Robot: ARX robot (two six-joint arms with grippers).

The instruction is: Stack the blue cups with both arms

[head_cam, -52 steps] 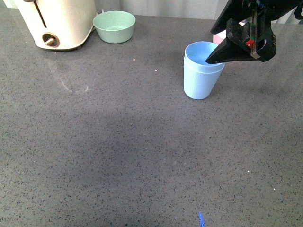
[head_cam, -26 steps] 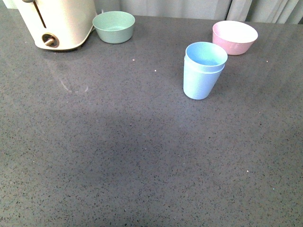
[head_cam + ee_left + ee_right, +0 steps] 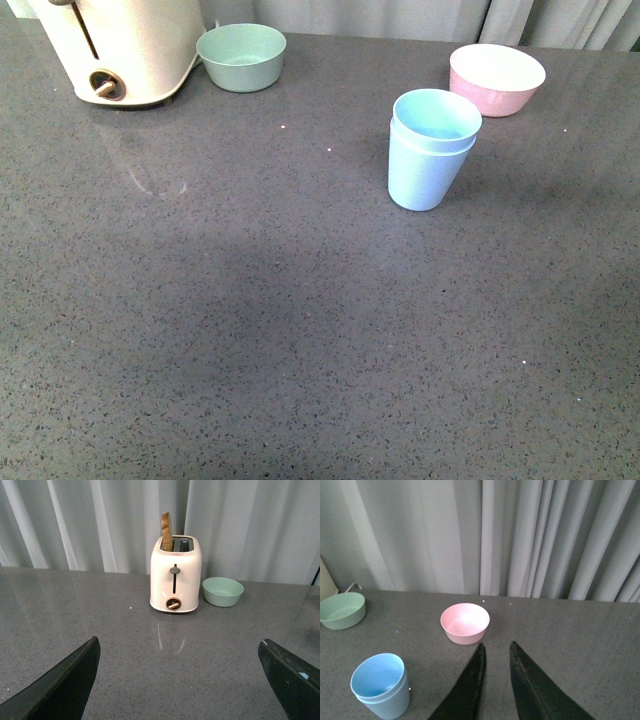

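The two pale blue cups (image 3: 430,148) stand nested, one inside the other, upright on the grey table right of centre. They also show in the right wrist view (image 3: 381,685). Neither arm shows in the front view. My right gripper (image 3: 496,650) is still closing and empty, raised above the table, with the cups off to one side of it. My left gripper (image 3: 179,647) is open and empty, its two black fingers (image 3: 65,680) wide apart over bare table; the cups are out of that view.
A cream toaster (image 3: 115,45) stands at the back left, with a green bowl (image 3: 241,56) beside it. A pink bowl (image 3: 497,78) sits behind the cups at the back right. Grey curtains hang behind the table.
One second ago my right gripper was at the stacked cups' rim, hiding the pink bowl. It has since left the front view. The cups have stayed put.
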